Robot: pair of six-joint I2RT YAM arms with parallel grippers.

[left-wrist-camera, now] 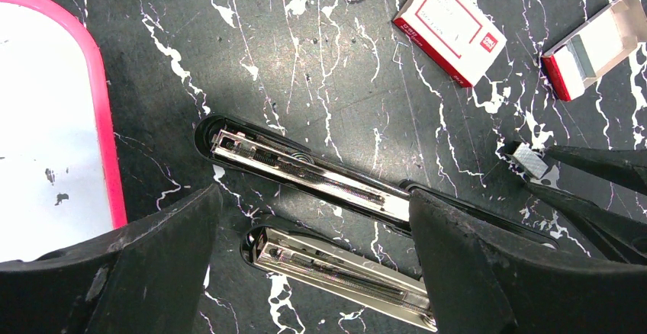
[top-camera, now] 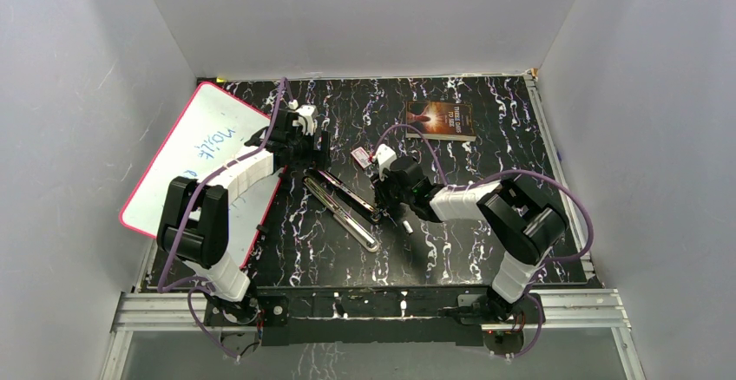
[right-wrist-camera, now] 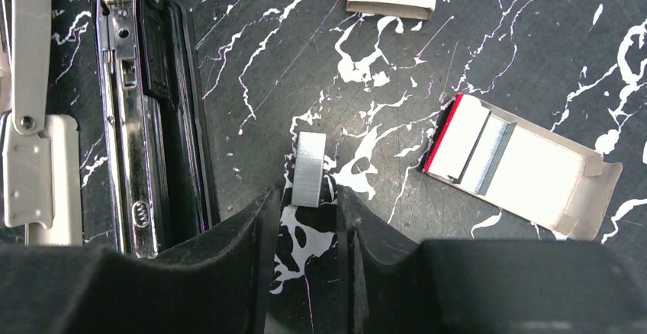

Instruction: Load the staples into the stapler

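Right gripper [right-wrist-camera: 309, 200] fingers fill the bottom of its wrist view. They're parted a bit wider than the staple strip [right-wrist-camera: 309, 170] between the tips, with a small gap each side, so it's not clamped as far as I can see. Strip appears to rest on the black marbled table [right-wrist-camera: 252, 59], just beside the black stapler [right-wrist-camera: 145, 120], which lies opened with its magazine channel facing up. Second one, the silvery stapler [left-wrist-camera: 336, 265], lies opened alongside it, on the side away from the strip. Left gripper [left-wrist-camera: 313, 212] is spread wide above both staplers, holding nothing. Open staple box [right-wrist-camera: 526, 170] with more staples [right-wrist-camera: 496, 151] in it lies near the strip, and the closed red-and-white box [left-wrist-camera: 450, 25] is next to that. Pink-rimmed whiteboard [left-wrist-camera: 46, 120] at the table's left side, book [top-camera: 441, 121] at the far edge.
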